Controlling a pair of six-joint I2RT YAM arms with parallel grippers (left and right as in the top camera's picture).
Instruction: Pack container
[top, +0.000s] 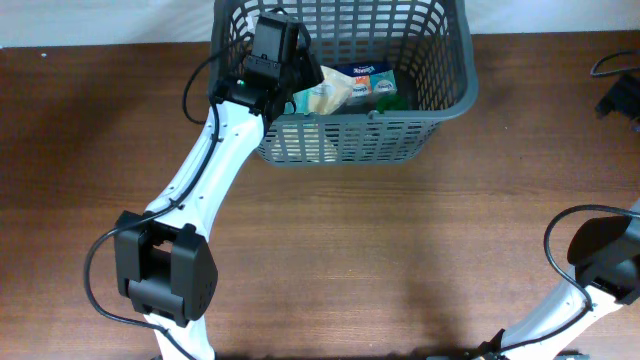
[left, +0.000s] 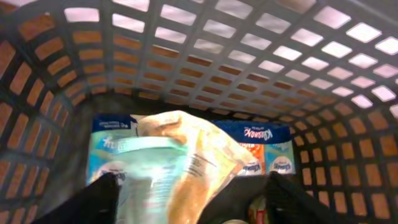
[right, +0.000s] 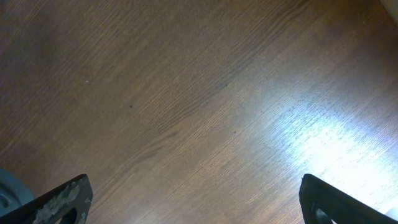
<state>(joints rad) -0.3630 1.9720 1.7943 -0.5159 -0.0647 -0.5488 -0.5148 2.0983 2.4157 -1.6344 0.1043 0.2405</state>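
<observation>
Left hand (left: 193, 202) spread inside the container (top: 350, 140), which sits mid far edge of the surface (top: 400, 250).
Its fingers (left: 102, 202) stand apart around a pale pouch (left: 186, 162) lying on tissue packs (left: 255, 134), apparently leaving it packed; the right hand (right: 193, 199) hangs spread over wood, idle.

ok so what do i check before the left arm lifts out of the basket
1. left gripper jaws apart: ok
2. pale pouch inside the grey basket: ok
3. pouch clear of the left fingers: cannot tell, in the wrist view it lies between them
4. grey basket upright on the table: ok
5. right gripper open, nothing in it, over bare wood: ok
</observation>
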